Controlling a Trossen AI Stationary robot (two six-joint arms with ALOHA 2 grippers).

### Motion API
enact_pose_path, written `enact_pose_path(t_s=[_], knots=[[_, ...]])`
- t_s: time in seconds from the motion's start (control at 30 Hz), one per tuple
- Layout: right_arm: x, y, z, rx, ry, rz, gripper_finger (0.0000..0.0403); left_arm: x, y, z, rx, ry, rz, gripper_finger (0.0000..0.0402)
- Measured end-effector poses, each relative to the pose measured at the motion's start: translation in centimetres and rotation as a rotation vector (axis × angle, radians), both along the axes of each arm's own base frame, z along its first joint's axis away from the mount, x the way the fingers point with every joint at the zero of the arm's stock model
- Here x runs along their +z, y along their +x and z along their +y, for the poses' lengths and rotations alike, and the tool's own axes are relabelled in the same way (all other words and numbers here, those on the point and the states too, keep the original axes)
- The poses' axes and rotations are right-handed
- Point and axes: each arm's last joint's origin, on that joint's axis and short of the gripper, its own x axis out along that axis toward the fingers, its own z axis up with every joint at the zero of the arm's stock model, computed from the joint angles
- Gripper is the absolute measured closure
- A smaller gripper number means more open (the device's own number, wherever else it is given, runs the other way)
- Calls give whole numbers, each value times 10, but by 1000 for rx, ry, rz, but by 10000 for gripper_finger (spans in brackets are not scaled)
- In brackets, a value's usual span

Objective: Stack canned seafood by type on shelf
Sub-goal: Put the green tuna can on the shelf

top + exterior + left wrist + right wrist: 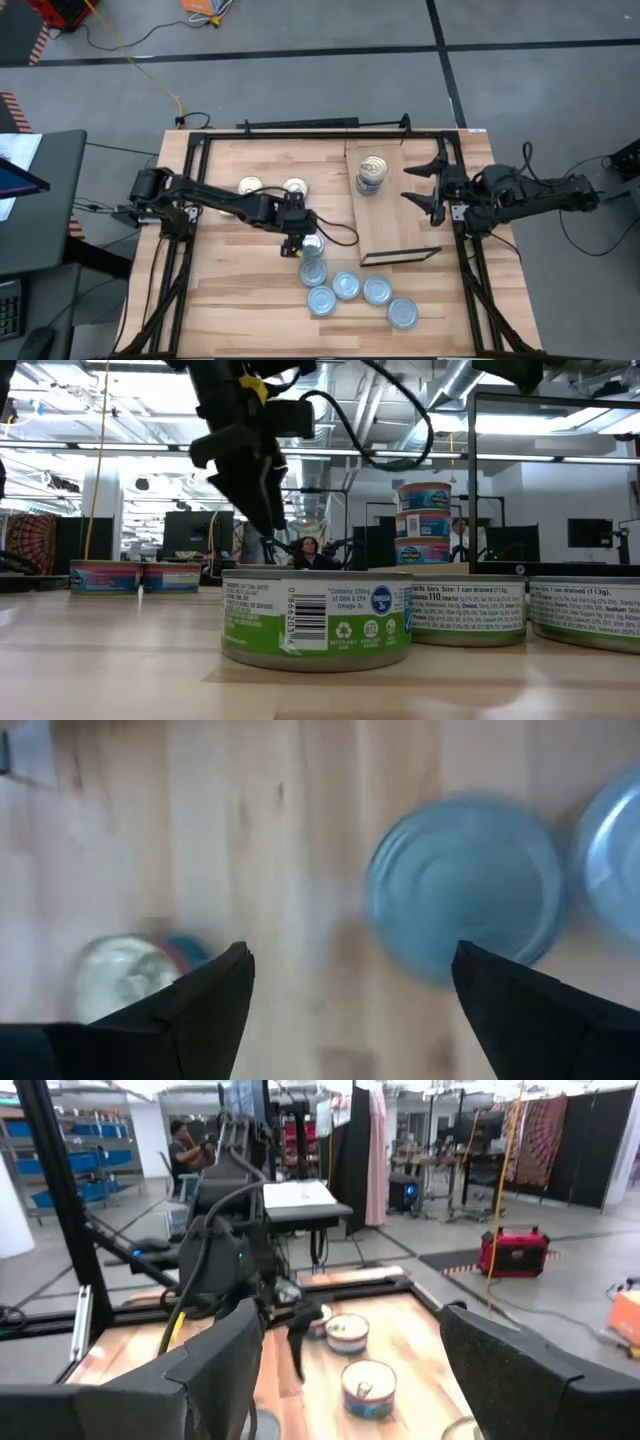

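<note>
Left gripper (309, 244) hovers over a silvery-blue flat round tin (312, 243), fingers apart (nothing held). Three gold-topped tins stacked (371, 173) on the light-wood shelf board (400, 215). Right gripper (421, 184) fingers apart, beside shelf.

Grey floor (300, 90) with dark seams, yellow cable (140, 60), red box (512, 1252).

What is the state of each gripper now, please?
Left gripper: open, holding nothing, above a silvery-blue tin.
Right gripper: open, holding nothing, beside the stack of gold-topped tins.
</note>
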Motion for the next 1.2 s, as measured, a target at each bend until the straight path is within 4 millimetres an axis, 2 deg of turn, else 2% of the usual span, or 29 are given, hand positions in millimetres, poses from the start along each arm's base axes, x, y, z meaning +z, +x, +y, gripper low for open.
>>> enact_pose_path(t_s=[0.17,0.27,0.37,0.6,0.77,0.87,1.2], knots=[[1,0,0,-1,-25,-8,74,-10,0,8,181,-177,-72,76],[2,0,0,-1,-35,-11,74,-17,1,14,242,-286,-88,92],[2,0,0,-2,-51,-11,74,-21,0,15,279,-329,-93,129],[2,0,0,-4,-74,-10,74,-22,1,18,300,-356,-101,241],[3,0,0,-4,-77,-11,74,-22,1,18,304,-344,-108,290],[3,0,0,-4,-76,-19,74,-23,2,14,303,-340,-137,302],[4,0,0,-4,-76,-20,74,-45,-7,18,381,-320,-158,305]])
